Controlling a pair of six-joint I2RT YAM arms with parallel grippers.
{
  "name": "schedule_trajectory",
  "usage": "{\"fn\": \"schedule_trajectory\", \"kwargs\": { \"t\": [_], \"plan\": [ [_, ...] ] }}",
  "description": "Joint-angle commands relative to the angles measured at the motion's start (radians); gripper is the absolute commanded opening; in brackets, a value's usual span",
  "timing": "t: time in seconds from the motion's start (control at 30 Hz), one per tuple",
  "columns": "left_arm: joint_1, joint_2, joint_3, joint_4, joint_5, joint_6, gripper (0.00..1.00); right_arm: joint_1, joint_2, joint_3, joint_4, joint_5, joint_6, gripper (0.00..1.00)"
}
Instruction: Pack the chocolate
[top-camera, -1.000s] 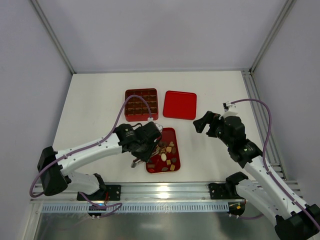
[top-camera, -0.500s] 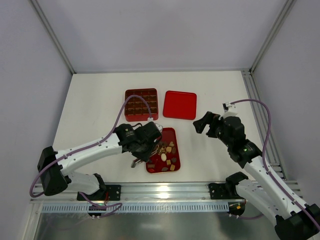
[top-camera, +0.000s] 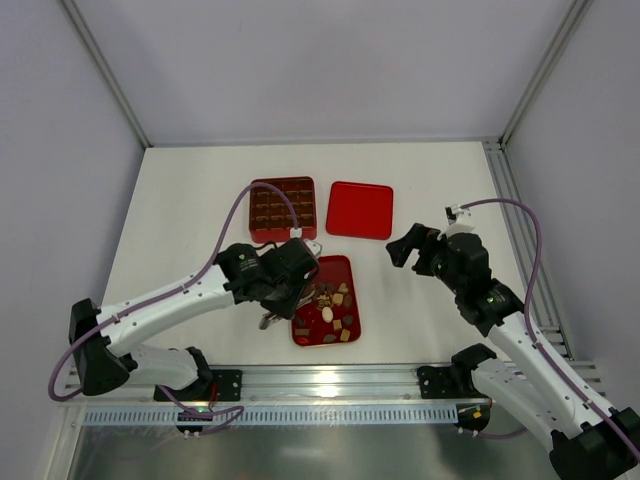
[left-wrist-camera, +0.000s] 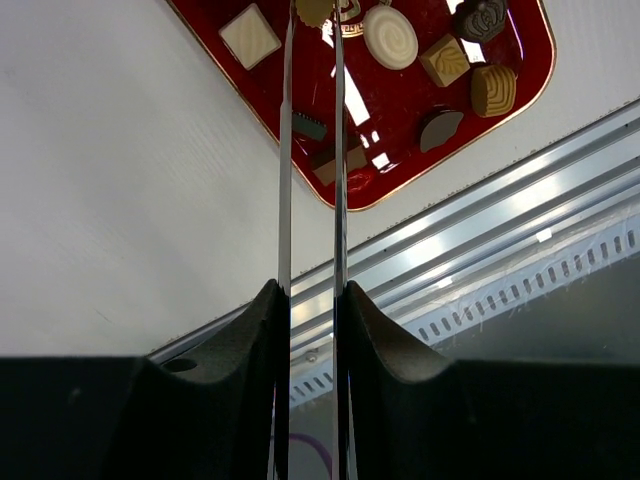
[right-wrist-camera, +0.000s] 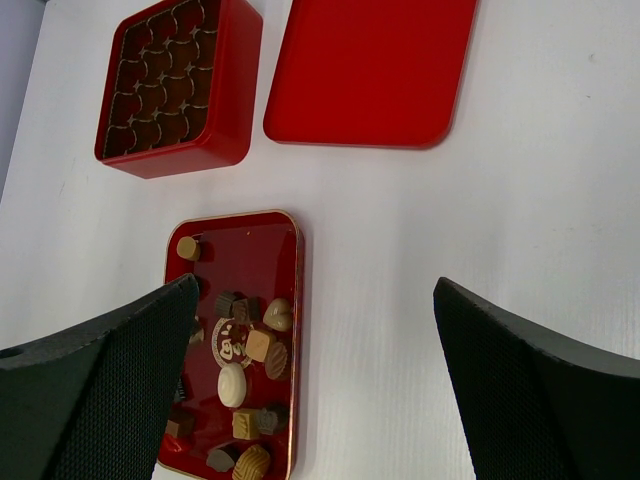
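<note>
Raised slightly, the left gripper (left-wrist-camera: 313, 20) has its jaws clenched on a tan piece (left-wrist-camera: 314, 8). Other chocolates (top-camera: 330, 312) lie in the tray (top-camera: 340, 268), near the lid (top-camera: 360, 209). The right gripper (right-wrist-camera: 315, 290) gapes, empty.

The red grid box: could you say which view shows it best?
Right wrist view: the red grid box is close, compartments clear. Top external shows it small, crossed by a cable. Left wrist misses it.
</note>
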Motion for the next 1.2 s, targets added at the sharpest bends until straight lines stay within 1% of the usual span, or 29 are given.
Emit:
{"fn": "schedule_trajectory", "kwargs": {
  "t": [0.0,0.23,0.33,0.5,0.53,0.57,0.63,0.67,0.77,0.8,0.9,1.07,1.17],
  "plan": [
    [-0.005,-0.034,0.052,-0.026,-0.034,0.014,0.24,0.004,-0.015,0.000,0.039,0.000,0.007,1.00],
    [0.004,-0.018,0.124,-0.039,-0.111,0.022,0.24,0.002,-0.015,0.003,0.036,-0.004,0.000,1.00],
    [0.049,0.006,0.167,-0.036,-0.120,0.049,0.24,0.004,-0.014,0.006,0.033,-0.004,-0.001,1.00],
    [0.176,0.060,0.248,-0.007,-0.116,0.103,0.25,0.004,-0.014,0.014,0.025,-0.003,-0.013,1.00],
    [0.199,0.069,0.285,0.000,-0.112,0.112,0.25,0.004,-0.011,0.016,0.027,-0.004,-0.015,1.00],
    [0.251,0.080,0.300,0.007,-0.105,0.130,0.25,0.002,-0.009,0.019,0.025,-0.007,-0.016,1.00],
    [0.300,0.120,0.352,0.030,-0.099,0.146,0.25,0.002,-0.002,0.023,0.025,-0.013,-0.018,1.00],
    [0.353,0.135,0.371,0.040,-0.093,0.158,0.25,0.002,0.001,0.026,0.025,-0.019,-0.018,1.00],
    [0.426,0.202,0.434,0.081,-0.085,0.178,0.25,0.004,0.017,0.035,0.025,-0.024,-0.023,1.00],
    [0.470,0.222,0.450,0.089,-0.088,0.180,0.25,0.002,0.021,0.039,0.025,-0.026,-0.024,1.00],
    [0.533,0.329,0.506,0.127,-0.094,0.193,0.25,0.002,0.035,0.052,0.024,-0.062,-0.030,1.00],
    [0.615,0.449,0.607,0.173,-0.117,0.206,0.25,0.004,0.047,0.072,0.016,-0.082,-0.036,1.00],
    [0.653,0.511,0.639,0.179,-0.112,0.209,0.25,0.004,0.049,0.077,0.008,-0.087,-0.036,1.00]
  ]
}}
